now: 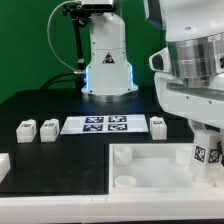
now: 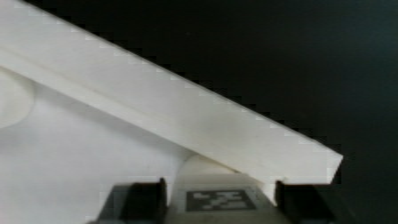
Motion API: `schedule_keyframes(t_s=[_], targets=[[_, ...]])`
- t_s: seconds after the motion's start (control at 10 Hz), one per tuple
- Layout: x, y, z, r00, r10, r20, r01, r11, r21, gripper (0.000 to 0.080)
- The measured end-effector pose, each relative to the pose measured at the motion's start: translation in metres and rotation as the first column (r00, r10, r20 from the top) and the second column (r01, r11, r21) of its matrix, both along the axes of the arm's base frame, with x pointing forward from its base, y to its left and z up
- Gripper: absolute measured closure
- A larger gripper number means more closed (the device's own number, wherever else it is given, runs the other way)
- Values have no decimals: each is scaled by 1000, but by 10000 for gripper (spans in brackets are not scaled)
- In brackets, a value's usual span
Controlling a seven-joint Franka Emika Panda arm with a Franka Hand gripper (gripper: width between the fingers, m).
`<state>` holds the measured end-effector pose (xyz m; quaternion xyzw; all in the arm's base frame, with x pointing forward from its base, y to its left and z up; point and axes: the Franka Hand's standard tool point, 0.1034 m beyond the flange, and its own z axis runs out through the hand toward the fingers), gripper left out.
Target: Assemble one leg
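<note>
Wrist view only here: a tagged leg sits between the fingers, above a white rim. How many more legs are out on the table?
Observer: Three loose legs: two to the exterior view's left of the marker board, one just right of it.
Operator: What is the white rim?
Observer: The tray. The gripper holds the leg over the tray's corner at the exterior view's right.
Operator: Any socket in sight?
Observer: One round socket shows near the tray's corner at the exterior view's right, with no leg in it.
</note>
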<state>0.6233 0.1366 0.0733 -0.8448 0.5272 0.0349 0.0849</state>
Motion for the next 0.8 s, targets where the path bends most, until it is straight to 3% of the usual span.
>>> schedule_keyframes(t_s=[0.2,0.3,0.4,0.5,0.8], targets=[[0,0,-1,998,64,11,-64,998,-3,505],[-1,0,-1,997,74,9,-74,997,-3,322],[-3,-3,0,984,181,-10,-181,984,2,207],[0,-9,3,928,373,13,-373,928,-7,163],[1,-13,3,766,639,67,-638,769,-31,152]])
